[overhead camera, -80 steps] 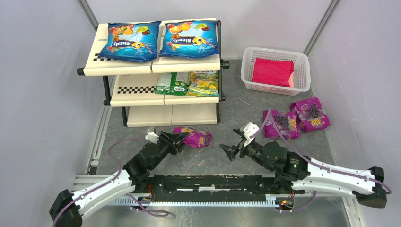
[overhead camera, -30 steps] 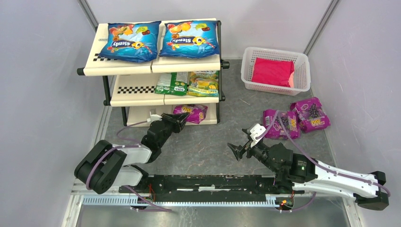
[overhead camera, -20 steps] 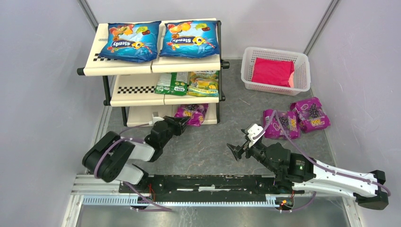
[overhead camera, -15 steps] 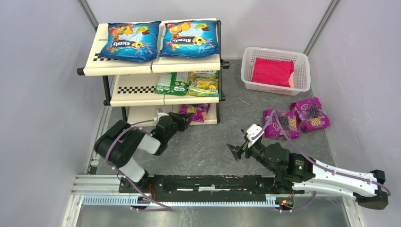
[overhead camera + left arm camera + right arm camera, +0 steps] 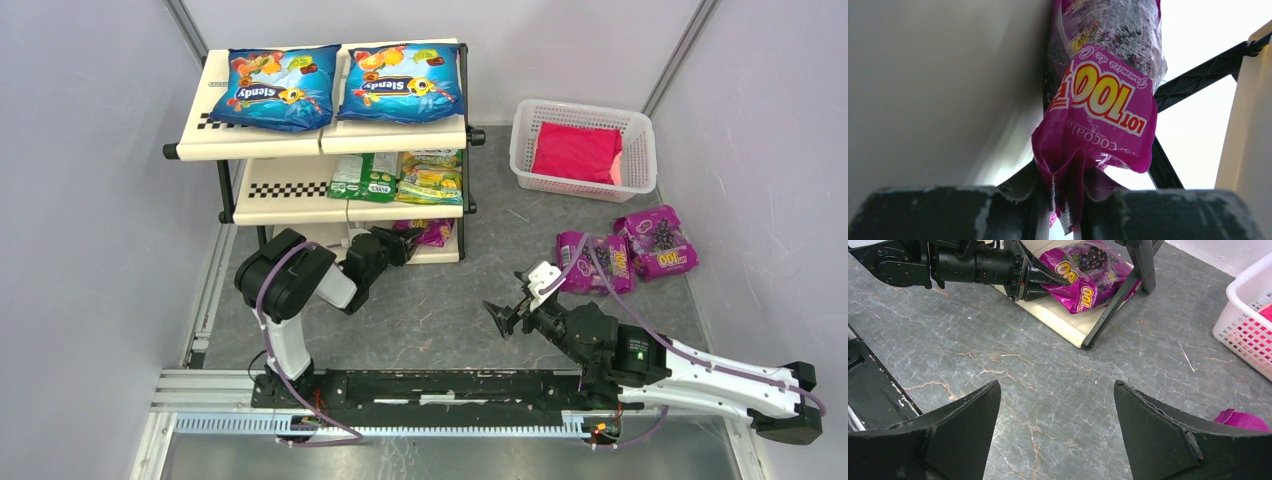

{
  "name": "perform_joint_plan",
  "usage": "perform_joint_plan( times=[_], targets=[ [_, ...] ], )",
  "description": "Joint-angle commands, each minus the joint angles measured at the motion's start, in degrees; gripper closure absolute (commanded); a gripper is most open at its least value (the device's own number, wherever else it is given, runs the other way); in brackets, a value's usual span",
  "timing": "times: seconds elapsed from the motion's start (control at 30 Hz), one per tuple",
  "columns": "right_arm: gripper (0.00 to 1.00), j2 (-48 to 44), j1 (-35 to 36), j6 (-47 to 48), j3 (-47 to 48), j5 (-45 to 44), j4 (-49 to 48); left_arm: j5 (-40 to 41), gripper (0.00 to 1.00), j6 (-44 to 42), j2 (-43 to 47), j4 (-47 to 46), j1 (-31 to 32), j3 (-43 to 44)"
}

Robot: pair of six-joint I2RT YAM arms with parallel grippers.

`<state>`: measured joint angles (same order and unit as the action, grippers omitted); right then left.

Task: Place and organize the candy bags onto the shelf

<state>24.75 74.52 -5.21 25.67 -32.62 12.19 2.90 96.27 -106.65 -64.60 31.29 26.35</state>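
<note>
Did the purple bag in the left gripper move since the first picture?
Yes. In the top view the purple bag went upward, from in front of the shelf to its bottom tier.

From above, the middle tier (image 5: 290, 190) hid most of the purple bag (image 5: 434, 232) beneath it. The top tier (image 5: 330, 140) covered the far ends of the green bags (image 5: 400, 177), whose print was too small to read. In the left wrist view the bag's top ran off the frame, and the left gripper (image 5: 1060, 212) was blurred and cut off below. The right wrist view cropped the basket (image 5: 1243, 325) and a second purple bag (image 5: 1243, 421).
</note>
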Motion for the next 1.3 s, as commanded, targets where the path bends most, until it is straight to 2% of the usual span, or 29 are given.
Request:
perform_joint_plan(
  times=[0.0, 0.23, 0.43, 0.6, 0.83, 0.9, 0.97, 1.03, 1.1, 1.27],
  targets=[
    [0.1, 0.18, 0.0, 0.53, 1.09, -1.15, -1.46, 1.23, 0.76, 1.66, -0.61, 1.95, 0.53, 1.63],
    [0.1, 0.74, 0.01, 0.64, 0.96, -1.04, -1.64, 5.12, 0.76, 3.12, -1.55, 1.83, 1.08, 2.35],
    [0.1, 0.78, -0.05, 0.14, 0.96, -1.33, -1.05, 14.34, 0.77, 5.3, 0.48, -0.01, 2.2, -0.46],
    [0.1, 0.32, 0.01, -0.5, 0.77, -1.51, -0.76, 16.15, 0.78, 7.66, 0.64, -1.99, 2.37, -1.71],
    [0.1, 0.53, 0.03, -0.59, 0.71, -1.4, -0.71, 17.21, 0.79, 8.39, 0.25, 0.35, 4.23, 0.06],
    [0.1, 0.43, 0.01, -0.57, 0.73, -1.44, -0.67, 16.05, 0.7, 7.72, 0.74, 3.19, 4.49, 1.57],
    [0.1, 0.61, 0.02, -0.58, 0.77, -1.5, -0.72, 13.91, 0.54, 6.91, 2.36, 10.38, 5.09, 3.59],
    [0.1, 0.71, -0.02, -0.6, 0.72, -1.56, -0.76, 12.21, 0.45, 6.14, 4.26, 17.44, 5.83, 4.72],
    [0.1, 0.75, 0.06, -0.68, 0.57, -1.5, -1.01, 11.41, 0.41, 6.33, 6.38, 22.54, 6.59, 4.45],
    [0.1, 0.94, 0.0, -0.61, 0.25, -0.63, -1.9, 9.47, 0.38, 7.11, 10.08, 23.47, 6.77, 0.39]
  ],
)
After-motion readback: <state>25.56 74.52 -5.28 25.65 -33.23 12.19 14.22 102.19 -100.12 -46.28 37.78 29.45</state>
